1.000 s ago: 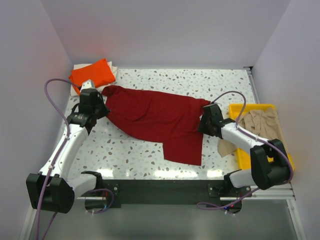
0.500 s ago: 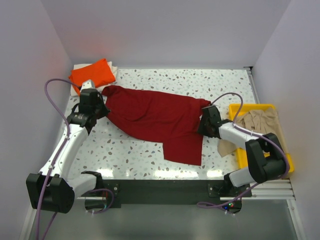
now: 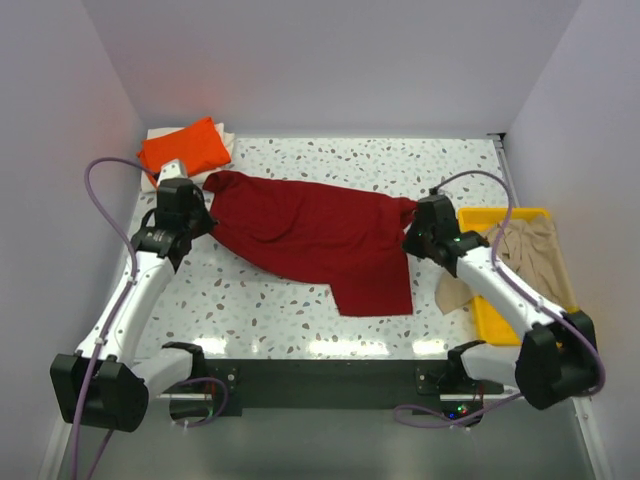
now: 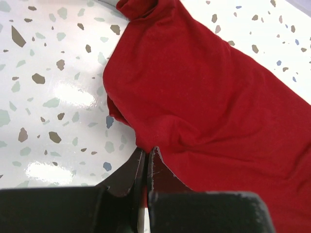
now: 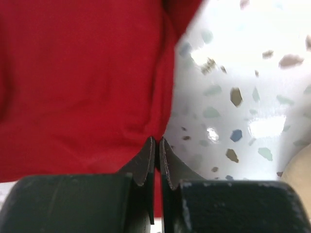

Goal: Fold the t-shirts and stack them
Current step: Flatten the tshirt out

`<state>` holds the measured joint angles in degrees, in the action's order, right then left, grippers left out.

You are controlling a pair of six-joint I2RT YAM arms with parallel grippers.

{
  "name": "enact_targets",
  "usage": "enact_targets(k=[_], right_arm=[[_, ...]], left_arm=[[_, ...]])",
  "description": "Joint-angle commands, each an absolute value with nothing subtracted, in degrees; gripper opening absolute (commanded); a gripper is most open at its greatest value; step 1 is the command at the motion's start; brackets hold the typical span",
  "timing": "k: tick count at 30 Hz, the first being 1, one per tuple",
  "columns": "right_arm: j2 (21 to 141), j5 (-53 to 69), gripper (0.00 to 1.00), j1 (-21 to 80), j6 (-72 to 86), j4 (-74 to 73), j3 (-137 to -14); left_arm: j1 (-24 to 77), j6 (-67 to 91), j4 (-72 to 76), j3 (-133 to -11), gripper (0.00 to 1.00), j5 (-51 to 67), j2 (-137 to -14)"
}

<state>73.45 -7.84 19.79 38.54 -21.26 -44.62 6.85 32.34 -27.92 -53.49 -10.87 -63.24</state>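
A dark red t-shirt (image 3: 310,238) lies spread across the middle of the table, also filling the left wrist view (image 4: 218,97) and the right wrist view (image 5: 77,82). My left gripper (image 3: 200,215) is shut on the shirt's left edge, cloth pinched between its fingers (image 4: 146,158). At the shirt's right edge my right gripper (image 3: 412,240) is shut on the cloth (image 5: 157,145). A folded bright orange t-shirt (image 3: 185,148) lies on a whitish one (image 3: 228,140) in the back left corner. A beige-tan t-shirt (image 3: 525,250) hangs out of the yellow tray.
The yellow tray (image 3: 490,310) stands at the right edge of the table, with beige cloth spilling over its left wall onto the speckled tabletop (image 3: 280,310). White walls close in the left, back and right sides. Purple cables arc from both arms.
The right gripper has shut on the shirt's right edge and lifted, its arm swinging out to the right. The shirt's lower right flap shifted right. The left arm stayed put.
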Motion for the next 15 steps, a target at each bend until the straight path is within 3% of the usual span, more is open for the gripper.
enact_targets(k=[1, 15], right_arm=[[64.3, -11.1, 0.0, 19.5, 37.1, -29.0, -55.6], [59.1, -17.2, 0.0, 19.4, 33.5, -41.7, -88.4]], left_arm=[[6.3, 30.8, -26.3, -56.2, 0.0, -12.0, -59.9], [6.2, 32.3, -30.6, -77.6, 0.0, -13.4, -53.0]])
